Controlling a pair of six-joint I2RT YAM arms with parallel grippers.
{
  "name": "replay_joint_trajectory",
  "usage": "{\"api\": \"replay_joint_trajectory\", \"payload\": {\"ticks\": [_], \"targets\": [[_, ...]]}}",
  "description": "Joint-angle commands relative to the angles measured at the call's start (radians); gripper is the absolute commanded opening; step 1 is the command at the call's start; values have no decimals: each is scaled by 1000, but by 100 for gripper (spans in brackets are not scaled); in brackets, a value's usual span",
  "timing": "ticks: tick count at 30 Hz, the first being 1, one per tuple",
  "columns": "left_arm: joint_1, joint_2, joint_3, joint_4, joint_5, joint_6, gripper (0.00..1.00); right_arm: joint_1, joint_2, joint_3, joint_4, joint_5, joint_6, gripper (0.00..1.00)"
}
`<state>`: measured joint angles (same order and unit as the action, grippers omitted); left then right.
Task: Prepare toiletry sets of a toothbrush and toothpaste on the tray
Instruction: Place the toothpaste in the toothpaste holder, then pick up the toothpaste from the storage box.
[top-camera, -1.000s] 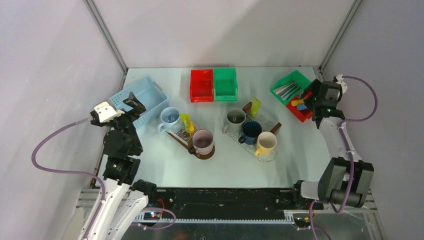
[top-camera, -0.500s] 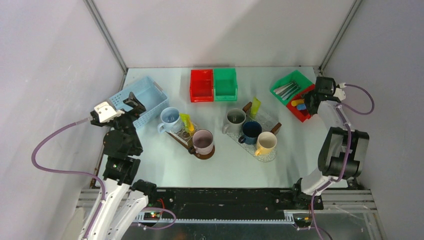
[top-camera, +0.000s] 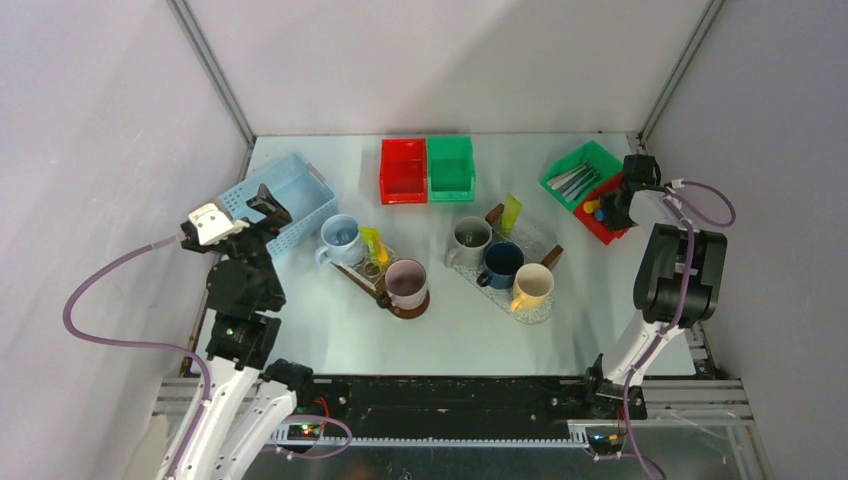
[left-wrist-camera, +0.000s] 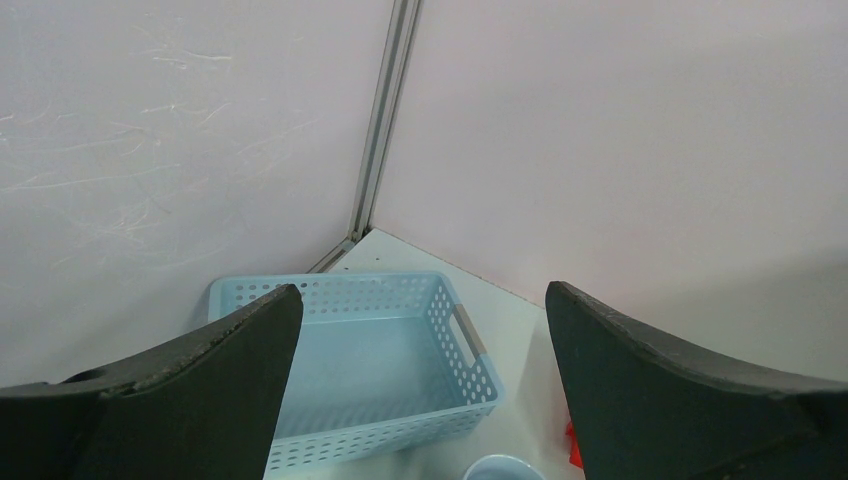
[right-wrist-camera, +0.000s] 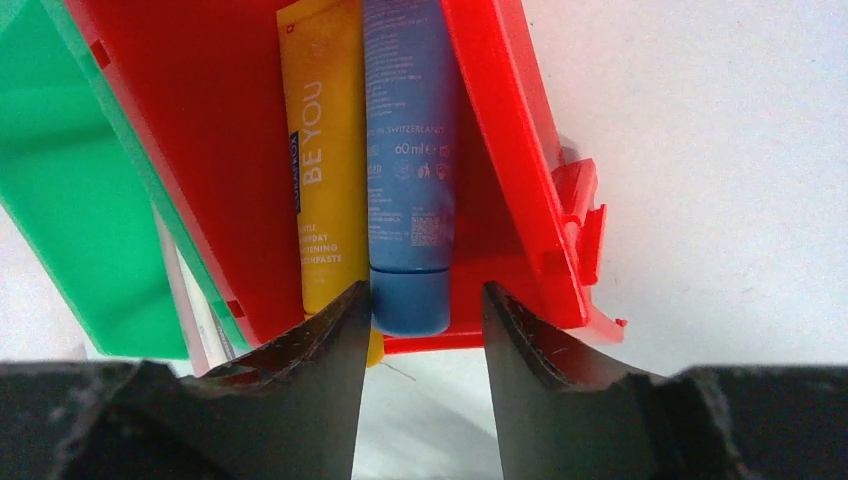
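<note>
My right gripper (top-camera: 612, 205) is open at the near end of the small red bin (right-wrist-camera: 500, 150) at the back right. The cap of a light blue tube (right-wrist-camera: 408, 150) lies between its fingertips (right-wrist-camera: 340, 320), close to the left one. A yellow tube (right-wrist-camera: 322, 160) lies beside it. Pale toothbrushes (top-camera: 572, 180) lie in the green bin (top-camera: 595, 152) next to it. A lime green tube (top-camera: 511, 212) stands at the right tray (top-camera: 545, 308), and a yellow-green tube (top-camera: 373, 245) at the left tray (top-camera: 352, 275). My left gripper (top-camera: 268, 210) is open and empty above the blue basket (left-wrist-camera: 370, 360).
The right tray holds a grey mug (top-camera: 470, 238), a dark blue mug (top-camera: 502, 262) and a yellow mug (top-camera: 531, 286). The left tray holds a light blue mug (top-camera: 340, 236) and a pink mug (top-camera: 406, 282). A red bin (top-camera: 403, 170) and a green bin (top-camera: 451, 167) stand at the back middle.
My right arm has folded and its gripper has dropped to the end of the red bin, around the blue tube's cap. The left arm has not moved.
</note>
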<state>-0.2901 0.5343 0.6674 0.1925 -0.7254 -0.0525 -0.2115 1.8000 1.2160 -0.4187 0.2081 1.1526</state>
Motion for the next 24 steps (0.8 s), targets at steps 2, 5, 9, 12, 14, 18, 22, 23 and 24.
{"api": "replay_joint_trajectory", "payload": {"ticks": [2,5,9,12,14,18,22,23,24], "targets": [[7,3,-1,16,8,1,98,-8,55,34,-6,16,32,47],[8,5,0,15,9,2,98,-9,83,34,-2,4,29,47],[7,6,0,16,9,1,98,-11,99,34,-4,-11,23,45],[7,5,1,14,10,1,98,-11,84,34,-13,-9,16,34],[8,4,1,14,16,-3,98,-12,49,34,-25,1,6,27],[8,3,11,-2,41,-23,98,-11,-30,25,-39,16,-21,12],[8,2,29,-22,91,-56,98,-10,-128,2,-43,16,-58,7],[8,2,33,-24,105,-61,98,-9,-145,-6,-43,16,-72,7],[7,6,37,-33,132,-73,98,-7,-180,-16,-40,15,-80,6]]}}
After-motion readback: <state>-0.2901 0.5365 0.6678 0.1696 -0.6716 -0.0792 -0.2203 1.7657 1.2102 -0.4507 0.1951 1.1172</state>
